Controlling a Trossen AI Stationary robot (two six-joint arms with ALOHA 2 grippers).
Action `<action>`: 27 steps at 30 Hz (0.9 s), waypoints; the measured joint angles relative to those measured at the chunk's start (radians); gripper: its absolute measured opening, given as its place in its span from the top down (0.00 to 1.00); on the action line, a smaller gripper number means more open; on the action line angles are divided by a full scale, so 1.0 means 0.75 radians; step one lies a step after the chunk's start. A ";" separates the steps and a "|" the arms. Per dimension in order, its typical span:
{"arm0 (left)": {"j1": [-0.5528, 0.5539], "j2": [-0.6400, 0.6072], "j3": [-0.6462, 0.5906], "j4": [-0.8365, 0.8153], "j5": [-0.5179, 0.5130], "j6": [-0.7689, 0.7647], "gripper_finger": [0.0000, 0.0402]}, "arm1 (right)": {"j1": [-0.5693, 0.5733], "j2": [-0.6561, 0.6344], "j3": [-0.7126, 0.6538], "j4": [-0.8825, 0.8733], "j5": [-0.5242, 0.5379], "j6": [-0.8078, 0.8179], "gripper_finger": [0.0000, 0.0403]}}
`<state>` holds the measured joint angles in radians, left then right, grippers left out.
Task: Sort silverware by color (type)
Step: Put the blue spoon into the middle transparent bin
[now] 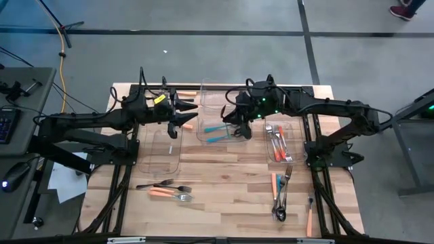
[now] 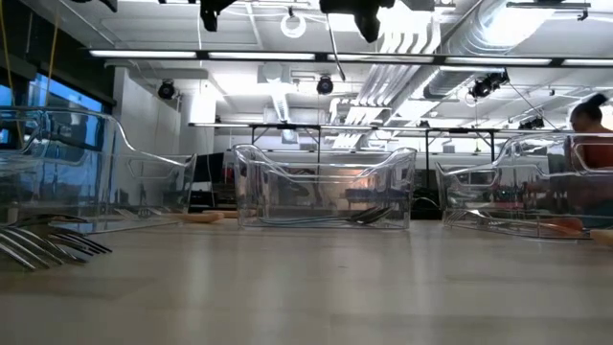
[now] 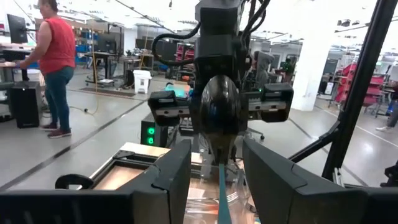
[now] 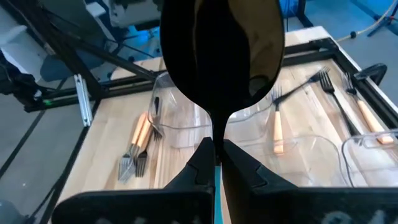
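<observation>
A teal-handled spoon (image 4: 221, 56) is pinched in the right hand (image 4: 214, 163) above the middle bin (image 1: 220, 118) at top centre. The left hand (image 3: 214, 171) is held part open beside it, empty.

Right gripper (image 4: 216, 163): fingers pinched tight on teal handle of a spoon (image 4: 222, 56); dark bowl stands upright, fills the upper view. Beyond, on wooden table (image 4: 180, 171): clear bin (image 4: 181, 127), two orange-handled forks (image 4: 135, 149) beside it, another orange-handled fork (image 4: 277, 121), possibly a second bin (image 4: 373, 158) at the edge.
</observation>
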<state>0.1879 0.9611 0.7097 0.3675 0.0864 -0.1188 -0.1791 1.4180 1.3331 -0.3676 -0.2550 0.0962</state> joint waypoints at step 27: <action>-0.001 -0.001 -0.002 0.290 -0.001 -0.073 0.67 | -0.034 0.072 0.061 -0.070 0.178 -0.101 1.00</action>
<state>0.1875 0.9604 0.7082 0.5853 0.0858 -0.1733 -0.2047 1.4719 1.3791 -0.4204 -0.1211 0.0201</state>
